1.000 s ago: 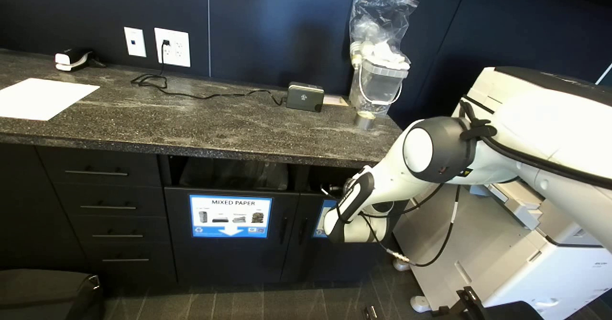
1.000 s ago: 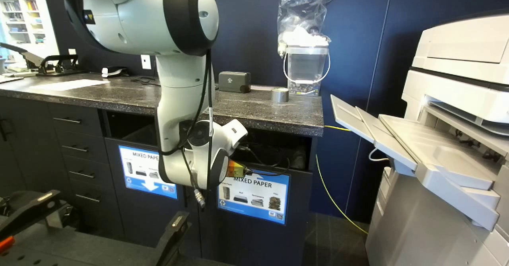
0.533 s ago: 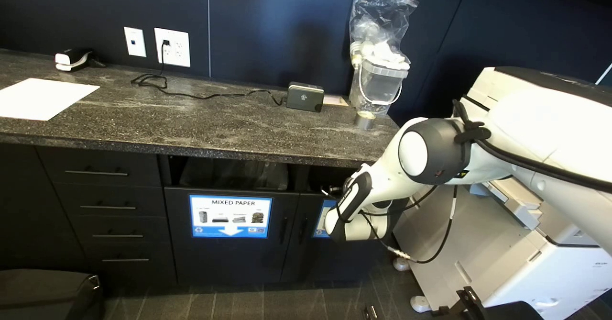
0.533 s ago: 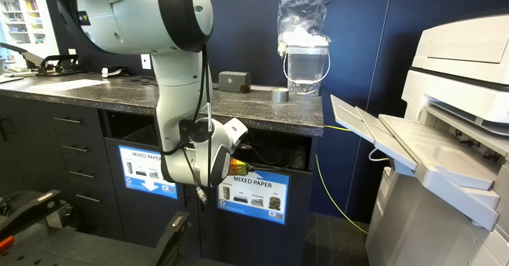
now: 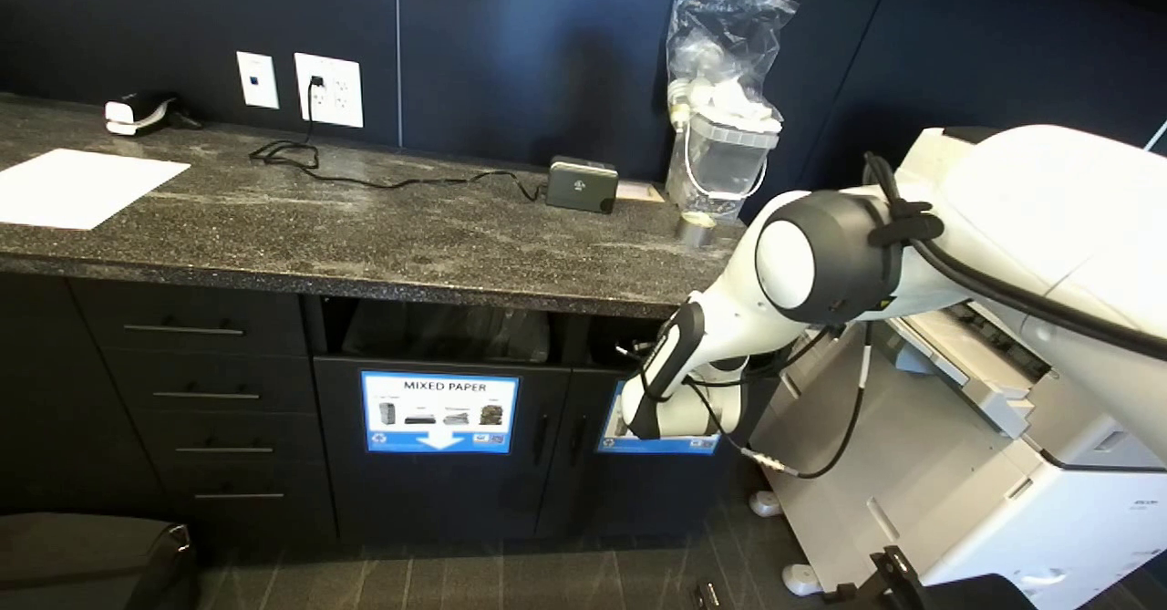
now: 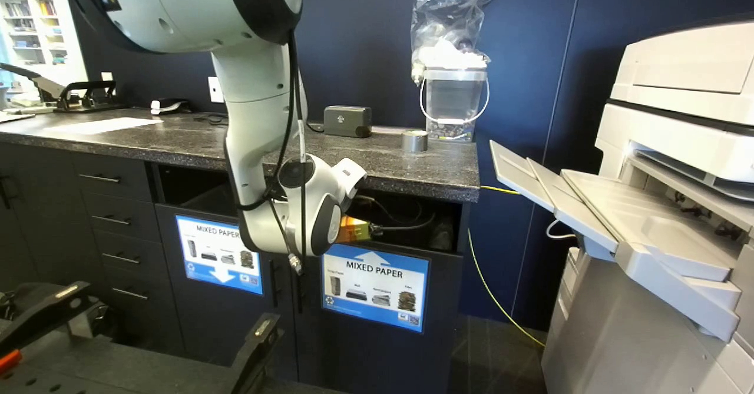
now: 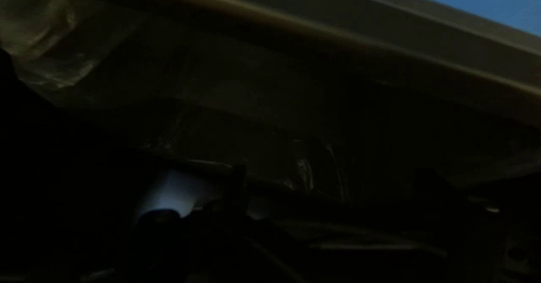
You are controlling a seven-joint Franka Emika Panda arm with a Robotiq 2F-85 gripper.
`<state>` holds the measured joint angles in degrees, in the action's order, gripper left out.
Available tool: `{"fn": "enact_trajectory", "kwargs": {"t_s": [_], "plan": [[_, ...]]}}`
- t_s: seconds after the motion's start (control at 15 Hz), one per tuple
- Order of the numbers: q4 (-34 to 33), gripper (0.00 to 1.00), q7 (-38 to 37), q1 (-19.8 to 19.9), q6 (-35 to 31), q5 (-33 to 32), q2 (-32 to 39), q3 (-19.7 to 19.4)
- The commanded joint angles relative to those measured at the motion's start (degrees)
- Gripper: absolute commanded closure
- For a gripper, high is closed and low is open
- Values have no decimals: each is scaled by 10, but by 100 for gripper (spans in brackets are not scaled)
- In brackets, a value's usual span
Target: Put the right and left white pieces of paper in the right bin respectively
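Under counter [image 6: 436, 164], bin slot [image 6: 412, 241] horizontal.

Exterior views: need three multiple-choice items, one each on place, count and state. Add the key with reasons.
1. Where is the silver roll?
A) on the floor
B) on the counter, near the clear bucket
C) on the printer

2. How many MIXED PAPER signs show?
A) two
B) four
C) five

3. How does the white sheet lie?
A) crumpled
B) rolled up
C) flat

Key:
1 B: both exterior views show it sitting there.
2 A: one carries an up arrow, one a down arrow.
3 C: in both exterior views it is spread out on the counter.
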<state>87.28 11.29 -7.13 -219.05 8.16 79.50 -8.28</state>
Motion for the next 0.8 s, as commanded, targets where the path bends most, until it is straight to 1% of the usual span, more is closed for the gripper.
{"fn": "enact_trajectory", "kwargs": {"t_s": [0.0,0.07,0.2,0.4,0.53,0.73], "plan": [[107,0,38,-55,68,68,-84,-47],[130,0,44,-68,99,74,-101,-61],[173,0,45,-95,159,66,-137,-88],[229,0,41,-126,257,17,-196,-121],[259,0,46,-118,317,-47,-245,-114],[307,0,67,-70,402,-151,-336,-69]]}}
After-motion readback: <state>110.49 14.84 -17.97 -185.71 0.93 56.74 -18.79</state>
